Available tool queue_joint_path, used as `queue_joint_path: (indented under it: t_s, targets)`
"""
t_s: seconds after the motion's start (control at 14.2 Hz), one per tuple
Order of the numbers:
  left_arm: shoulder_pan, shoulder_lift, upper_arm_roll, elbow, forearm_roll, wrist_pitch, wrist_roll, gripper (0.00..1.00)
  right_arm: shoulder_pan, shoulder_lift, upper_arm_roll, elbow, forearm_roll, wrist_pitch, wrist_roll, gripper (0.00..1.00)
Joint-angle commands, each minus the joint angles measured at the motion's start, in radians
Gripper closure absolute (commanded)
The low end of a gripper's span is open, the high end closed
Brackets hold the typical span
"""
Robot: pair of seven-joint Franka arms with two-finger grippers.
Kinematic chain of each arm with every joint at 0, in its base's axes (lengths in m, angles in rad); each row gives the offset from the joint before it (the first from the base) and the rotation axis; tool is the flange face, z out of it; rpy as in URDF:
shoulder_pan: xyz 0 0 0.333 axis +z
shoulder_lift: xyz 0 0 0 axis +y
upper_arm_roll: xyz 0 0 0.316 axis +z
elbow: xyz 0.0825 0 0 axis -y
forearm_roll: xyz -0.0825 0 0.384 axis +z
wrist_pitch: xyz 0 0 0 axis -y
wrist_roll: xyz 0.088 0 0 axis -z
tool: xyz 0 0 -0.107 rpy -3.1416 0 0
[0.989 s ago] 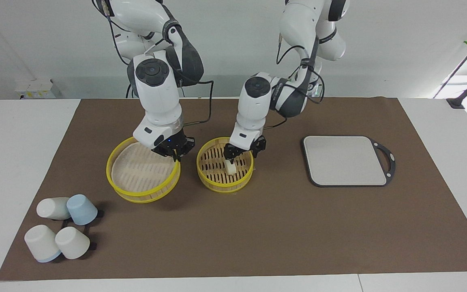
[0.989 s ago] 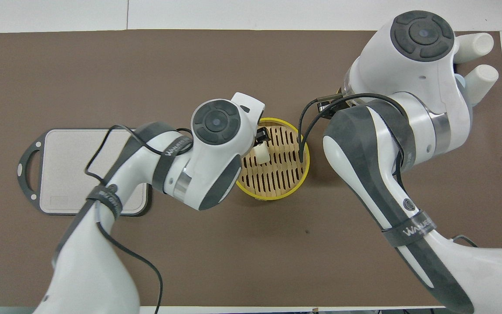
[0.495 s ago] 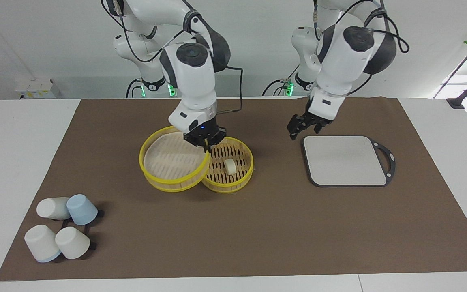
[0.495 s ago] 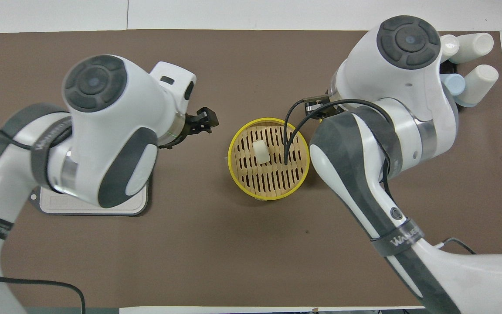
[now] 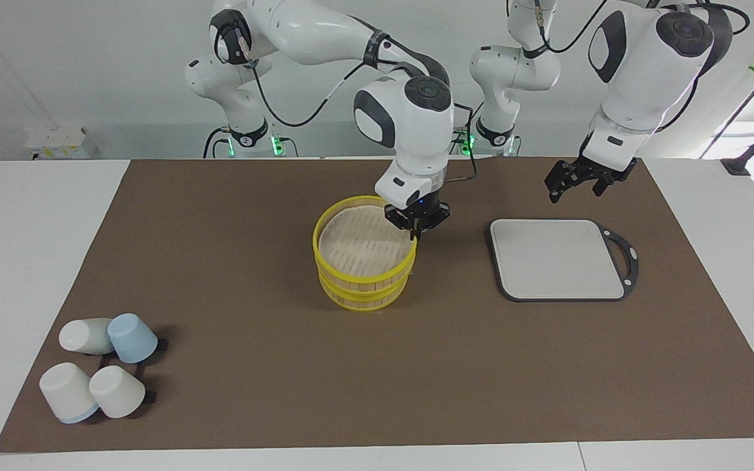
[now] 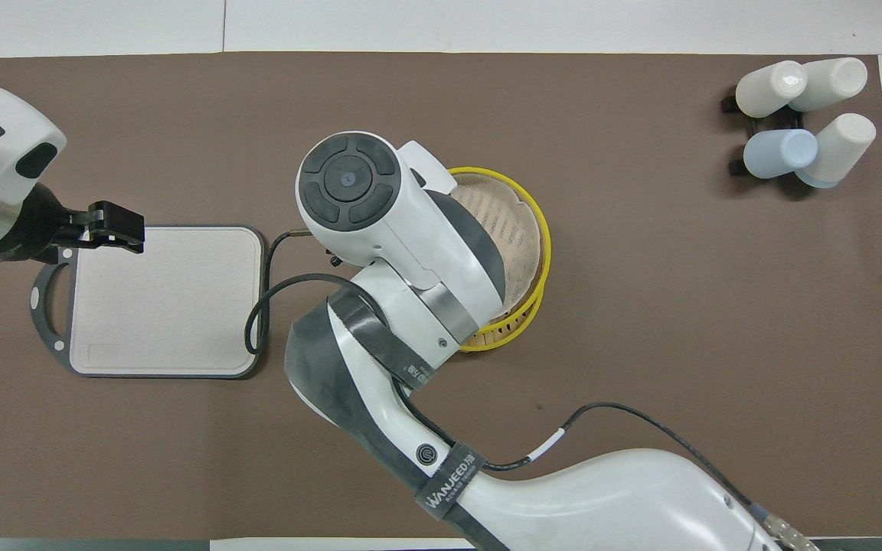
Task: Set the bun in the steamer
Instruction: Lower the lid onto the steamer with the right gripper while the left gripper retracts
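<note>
Facing view: at frame centre, the right gripper [image 5: 415, 231] pinches the lid [image 5: 364, 245] rim, seemingly just over the steamer [image 5: 365, 296]. The left gripper [image 5: 580, 180], jaws open, moves away at upper right; the bun is hidden.

Facing view: we look from high across the table toward the robots, whose bases stand at twelve o'clock; the whole brown mat [image 5: 377, 366] shows. Overhead view: we look steeply down from above the robots' end, the right arm entering from six o'clock, the left from the left edge, nearer in. Both share the mat, steamer [image 5: 364, 252] [image 6: 534, 252], grey board [image 5: 557, 260] [image 6: 165, 302] and cups [image 5: 99, 369] [image 6: 801, 119], turned half round.
</note>
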Motion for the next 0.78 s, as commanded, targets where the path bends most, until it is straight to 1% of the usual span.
queue_joint_path:
  t_s: [0.0, 0.14, 0.28, 0.57, 0.71]
  targets:
    - [0.063, -0.035, -0.011, 0.0, 0.019, -0.053, 0.108, 0.0, 0.005, 0.01, -0.005, 0.023, -0.021, 0.019, 0.015, 1.0]
    - [0.077, -0.052, -0.01, -0.001, 0.019, -0.073, 0.153, 0.0, 0.007, 0.007, -0.005, -0.029, -0.021, 0.056, 0.014, 1.0]
    - [0.094, -0.072, -0.011, -0.001, 0.021, -0.088, 0.16, 0.0, 0.005, -0.018, -0.005, -0.092, -0.022, 0.077, 0.014, 1.0]
    - [0.094, -0.098, -0.011, -0.003, 0.019, -0.108, 0.18, 0.0, 0.002, -0.05, -0.005, -0.17, -0.022, 0.107, 0.006, 1.0]
    - [0.094, -0.091, -0.019, 0.003, 0.018, -0.108, 0.174, 0.0, 0.0, -0.056, -0.005, -0.181, -0.022, 0.102, 0.006, 1.0]
